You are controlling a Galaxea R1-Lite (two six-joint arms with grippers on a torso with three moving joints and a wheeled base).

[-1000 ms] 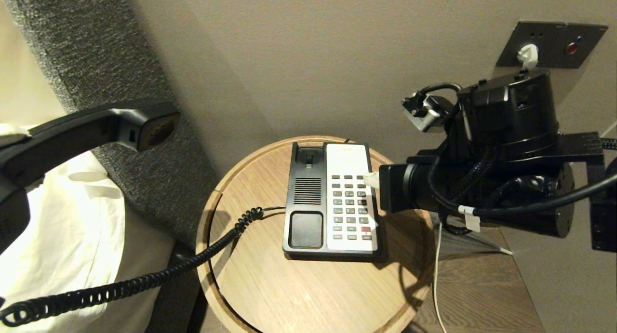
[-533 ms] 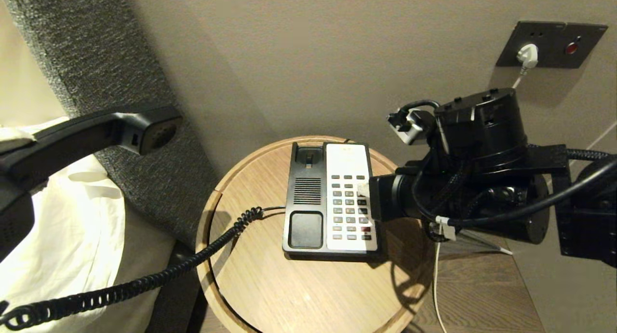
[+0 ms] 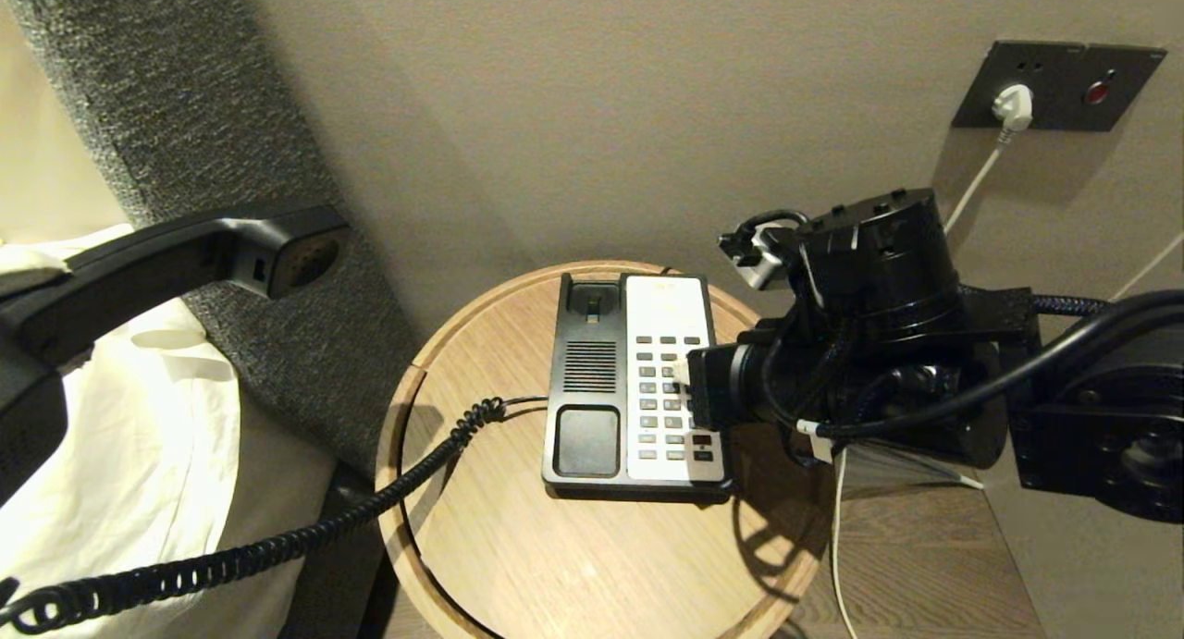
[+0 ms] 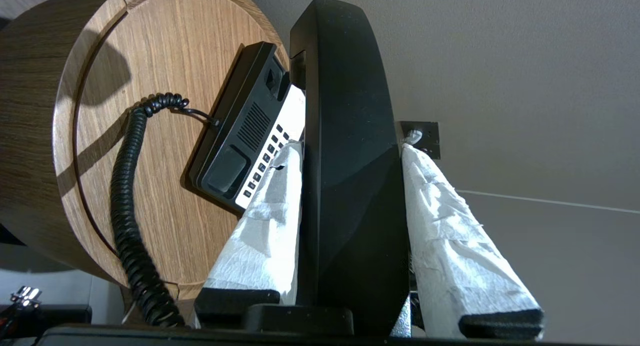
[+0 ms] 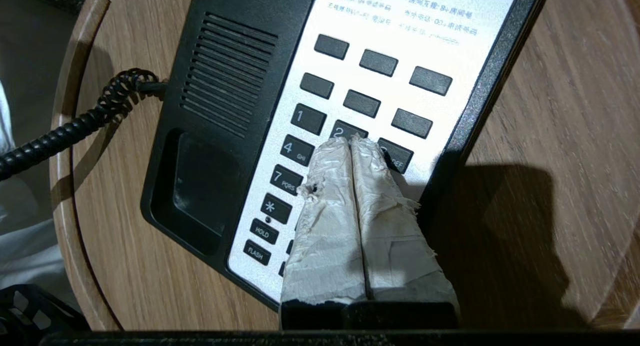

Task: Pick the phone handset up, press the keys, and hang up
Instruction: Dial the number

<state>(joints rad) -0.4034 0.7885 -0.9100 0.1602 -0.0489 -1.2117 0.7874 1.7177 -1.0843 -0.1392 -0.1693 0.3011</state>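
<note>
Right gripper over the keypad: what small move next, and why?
Probably ease the right gripper straight down to press. Its tape-wrapped fingers are shut together, tips at the dark grey rectangular key marked 2 on the white faceplate, though contact cannot be confirmed. The left gripper holds the long black plastic handset clear of the base.

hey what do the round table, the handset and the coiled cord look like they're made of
Round table: looks like light wood or wood veneer, matte; visible grain lines. Handset: smooth black plastic, it seems, with a soft sheen. Coiled cord: black rubbery or vinyl spiral.
</note>
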